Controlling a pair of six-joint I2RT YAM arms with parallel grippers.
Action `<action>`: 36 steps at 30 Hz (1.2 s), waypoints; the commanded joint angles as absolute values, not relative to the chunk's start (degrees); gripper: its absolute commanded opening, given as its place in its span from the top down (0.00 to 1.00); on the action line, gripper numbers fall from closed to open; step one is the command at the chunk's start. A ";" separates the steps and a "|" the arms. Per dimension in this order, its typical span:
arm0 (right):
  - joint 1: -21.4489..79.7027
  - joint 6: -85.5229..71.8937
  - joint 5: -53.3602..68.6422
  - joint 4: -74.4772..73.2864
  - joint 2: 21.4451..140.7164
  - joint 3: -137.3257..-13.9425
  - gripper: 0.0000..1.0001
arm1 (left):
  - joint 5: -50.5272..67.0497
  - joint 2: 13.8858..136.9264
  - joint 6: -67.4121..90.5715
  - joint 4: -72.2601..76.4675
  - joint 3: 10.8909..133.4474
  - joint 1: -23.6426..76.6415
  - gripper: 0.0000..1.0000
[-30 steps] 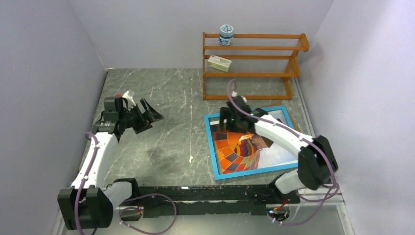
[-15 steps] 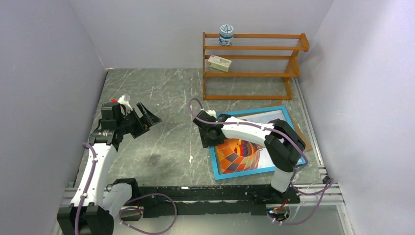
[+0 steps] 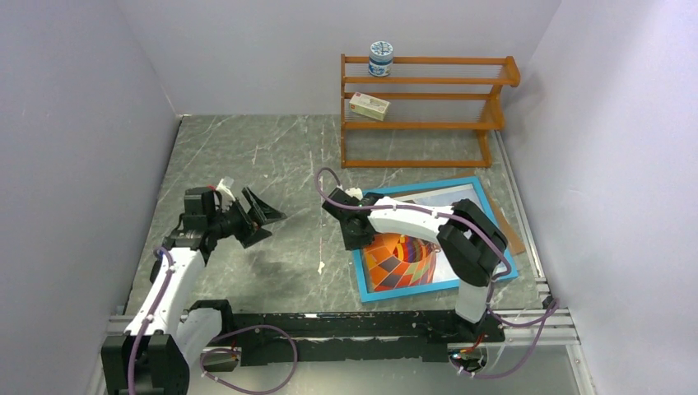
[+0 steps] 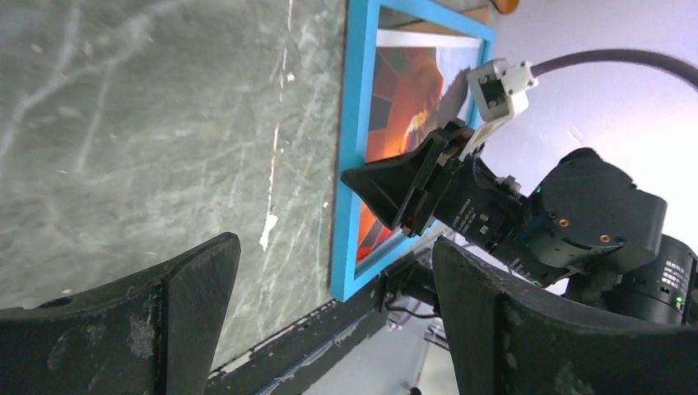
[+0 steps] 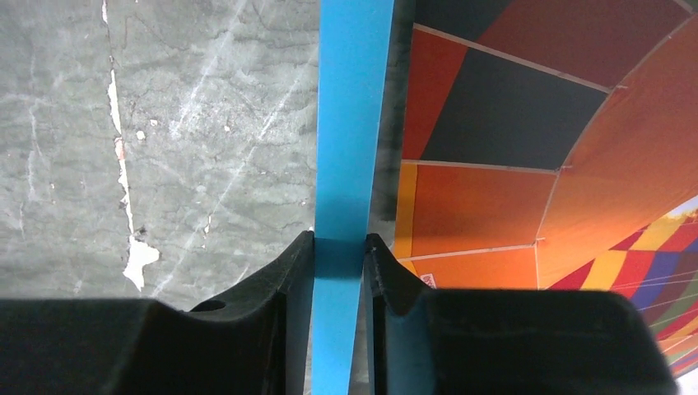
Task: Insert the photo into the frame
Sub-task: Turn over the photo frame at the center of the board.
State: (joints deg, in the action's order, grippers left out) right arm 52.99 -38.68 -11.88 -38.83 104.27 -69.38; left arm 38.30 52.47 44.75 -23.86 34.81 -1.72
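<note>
The blue frame [image 3: 357, 265] lies flat on the table's right half, and the balloon photo [image 3: 403, 259] shows inside its border. My right gripper [image 3: 355, 234] sits low over the frame's left bar. In the right wrist view both fingers [image 5: 288, 280] press against the sides of the frame's blue bar [image 5: 354, 123], with the photo's orange panels [image 5: 510, 164] just to the right. My left gripper [image 3: 262, 218] hovers open over bare table to the left, nothing between its fingers. In the left wrist view the left gripper [image 4: 333, 245] faces the frame [image 4: 355, 123] and the right gripper [image 4: 395, 185].
A brown backing board [image 3: 509, 230] pokes out from under the frame's right side. An orange-brown shelf rack [image 3: 420, 111] at the back holds a round tin [image 3: 380, 58] and a small box [image 3: 369, 105]. A white scrap [image 3: 321, 267] lies left of the frame.
My right arm swung from over the frame's upper part to its left bar and its jaws closed on that bar. My left gripper drifted a little right and nearer, still open.
</note>
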 commanded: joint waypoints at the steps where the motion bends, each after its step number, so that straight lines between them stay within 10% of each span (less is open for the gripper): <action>1: 53.22 -39.08 -13.38 -37.54 99.05 -70.76 0.80 | 43.83 52.88 51.38 -12.85 30.50 2.22 0.08; 24: 50.43 -45.32 -9.50 -31.05 85.75 -68.99 0.80 | 25.68 84.04 69.07 41.51 26.55 44.15 0.13; 36: 47.97 -47.95 -7.77 -29.62 84.56 -67.59 0.69 | 23.60 93.11 73.89 57.31 25.65 49.01 0.96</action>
State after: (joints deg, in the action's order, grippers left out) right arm 48.97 -44.23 -8.54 -35.27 87.55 -66.83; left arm 25.23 92.18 74.19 50.11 25.61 47.90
